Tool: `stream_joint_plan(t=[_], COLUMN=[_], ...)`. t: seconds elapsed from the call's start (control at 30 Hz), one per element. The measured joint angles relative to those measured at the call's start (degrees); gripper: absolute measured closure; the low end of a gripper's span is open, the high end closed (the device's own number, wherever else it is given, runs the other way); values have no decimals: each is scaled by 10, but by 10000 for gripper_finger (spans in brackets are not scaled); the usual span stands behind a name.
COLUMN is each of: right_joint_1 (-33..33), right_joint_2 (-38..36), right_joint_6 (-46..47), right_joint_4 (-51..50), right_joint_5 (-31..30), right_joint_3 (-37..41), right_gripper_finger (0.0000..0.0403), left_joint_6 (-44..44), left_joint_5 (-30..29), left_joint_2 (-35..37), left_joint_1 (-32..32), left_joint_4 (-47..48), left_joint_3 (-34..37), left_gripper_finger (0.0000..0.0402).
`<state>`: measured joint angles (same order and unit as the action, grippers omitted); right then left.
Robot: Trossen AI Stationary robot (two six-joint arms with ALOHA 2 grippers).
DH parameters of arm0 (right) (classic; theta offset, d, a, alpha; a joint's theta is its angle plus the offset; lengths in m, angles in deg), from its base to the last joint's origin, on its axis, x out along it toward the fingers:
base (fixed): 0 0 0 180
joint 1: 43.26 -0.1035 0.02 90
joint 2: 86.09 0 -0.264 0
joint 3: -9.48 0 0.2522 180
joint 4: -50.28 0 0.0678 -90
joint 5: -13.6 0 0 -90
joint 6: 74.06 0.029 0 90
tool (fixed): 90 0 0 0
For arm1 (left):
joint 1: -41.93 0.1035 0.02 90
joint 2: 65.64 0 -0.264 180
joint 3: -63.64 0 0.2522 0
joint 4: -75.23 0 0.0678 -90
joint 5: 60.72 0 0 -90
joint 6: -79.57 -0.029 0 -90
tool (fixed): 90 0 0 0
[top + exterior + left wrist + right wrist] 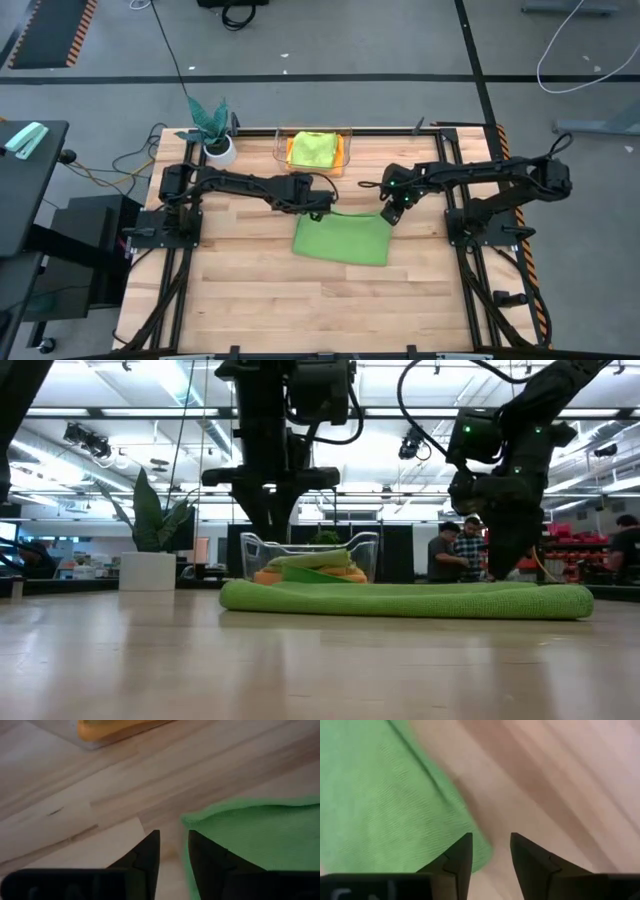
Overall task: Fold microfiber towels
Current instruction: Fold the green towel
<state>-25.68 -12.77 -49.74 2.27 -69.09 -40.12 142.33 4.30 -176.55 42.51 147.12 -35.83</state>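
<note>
High view: I see the mid-green towel [341,240] lying folded at centre frame on the counter [250,300]. The left end effector [318,207] sits at its upper-left corner, the right end effector [391,213] at its upper-right, I judge because each has just let a corner go.
Clear bin [345,135]: upper centre, holding the lime green towel [312,148] on an orange one, likely finished work.
Low view: towel flat, both arms above its ends.
Left wrist view: fingers slightly apart, empty, beside the towel's edge.
Right wrist view: fingers apart, empty, just off the towel's corner.
</note>
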Motion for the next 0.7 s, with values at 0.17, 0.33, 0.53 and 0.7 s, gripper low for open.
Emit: stream_joint_plan(t=[0.17,0.33,0.53,0.7], right_joint_1=[19,-16,-72,-109], right_joint_2=[-33,-100,-187,-259], right_joint_6=[2,14,75,136], right_joint_4=[-5,-31,-20,25], right_joint_5=[22,54,99,105], right_joint_3=[0,0,0,47], right_gripper_finger=[260,262,262,262], left_joint_6=[-1,43,136,198], left_joint_5=[50,56,41,10], left_joint_2=[0,0,0,0], left_joint_1=[-22,-72,-111,-118], left_joint_4=[-27,-52,-44,-14], left_joint_3=[0,0,0,0], left_gripper_finger=[286,296,308,316])
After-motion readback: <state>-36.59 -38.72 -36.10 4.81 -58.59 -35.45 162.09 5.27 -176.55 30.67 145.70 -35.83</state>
